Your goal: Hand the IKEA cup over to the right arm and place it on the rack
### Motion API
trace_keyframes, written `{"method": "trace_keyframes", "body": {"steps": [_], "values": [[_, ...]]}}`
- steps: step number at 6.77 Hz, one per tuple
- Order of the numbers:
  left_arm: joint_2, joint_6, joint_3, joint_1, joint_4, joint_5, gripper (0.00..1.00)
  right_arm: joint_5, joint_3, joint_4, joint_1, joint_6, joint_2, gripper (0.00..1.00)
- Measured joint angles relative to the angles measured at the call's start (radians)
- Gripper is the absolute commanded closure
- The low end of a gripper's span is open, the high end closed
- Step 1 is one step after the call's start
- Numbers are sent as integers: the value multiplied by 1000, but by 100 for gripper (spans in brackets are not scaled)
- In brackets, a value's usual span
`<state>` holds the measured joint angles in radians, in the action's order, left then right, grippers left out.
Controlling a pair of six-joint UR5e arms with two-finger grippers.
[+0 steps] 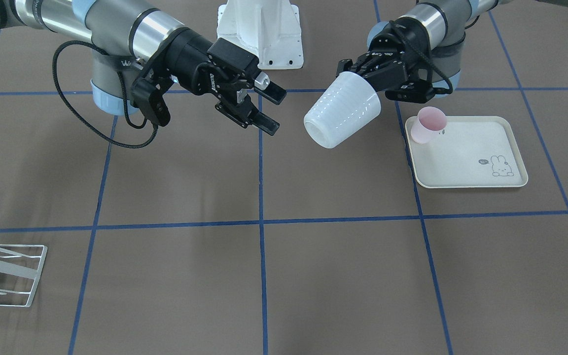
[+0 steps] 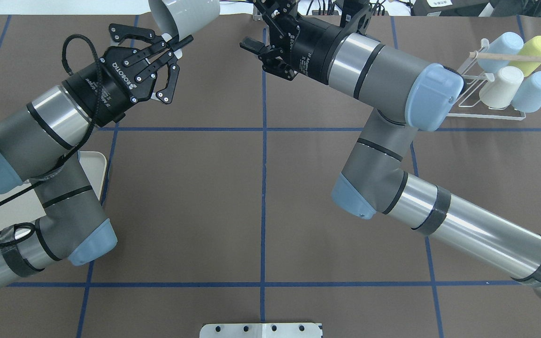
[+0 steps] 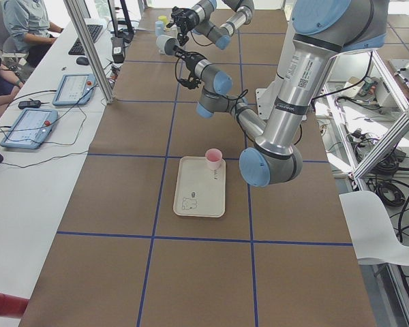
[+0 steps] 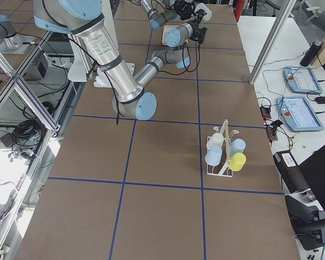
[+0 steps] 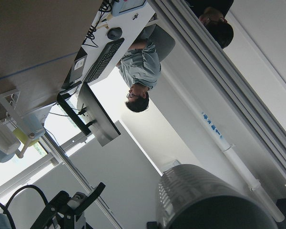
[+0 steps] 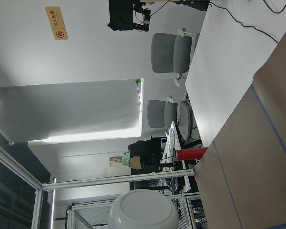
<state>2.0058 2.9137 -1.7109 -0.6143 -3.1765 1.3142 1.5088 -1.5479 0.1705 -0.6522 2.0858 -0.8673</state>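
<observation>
Tabletop [image 1: 343, 276] of brown, crossed by blue tape lines, carries everything. The right arm [image 1: 116, 29] and the left arm [image 1: 437, 19] lean in toward each other above its middle. A cream rabbit-print tray [image 1: 466, 153] lies flat below the left arm. The white wire rack [image 2: 472, 77] stands well apart on the right arm's side, with four cups [image 2: 501, 87] already on it. The translucent white IKEA cup [image 1: 340, 116] hangs in the air, tilted, with its base toward the right gripper [image 1: 274, 111]. A small pink cup [image 1: 428, 124] stands at the tray's corner. The left gripper [image 1: 355, 74] has its fingers [image 1: 345, 65] pinched on the white cup's rim (one seems to be inside the mouth). The right gripper's fingers [image 1: 264, 121] are spread wide, holding nothing and stopping just short of the cup's base.
</observation>
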Motion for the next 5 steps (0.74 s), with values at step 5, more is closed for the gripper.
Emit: {"method": "trace_keyframes", "body": {"steps": [5], "values": [[43, -12, 30, 57, 11, -24, 100, -26, 14, -11, 24, -5, 4, 0]]}}
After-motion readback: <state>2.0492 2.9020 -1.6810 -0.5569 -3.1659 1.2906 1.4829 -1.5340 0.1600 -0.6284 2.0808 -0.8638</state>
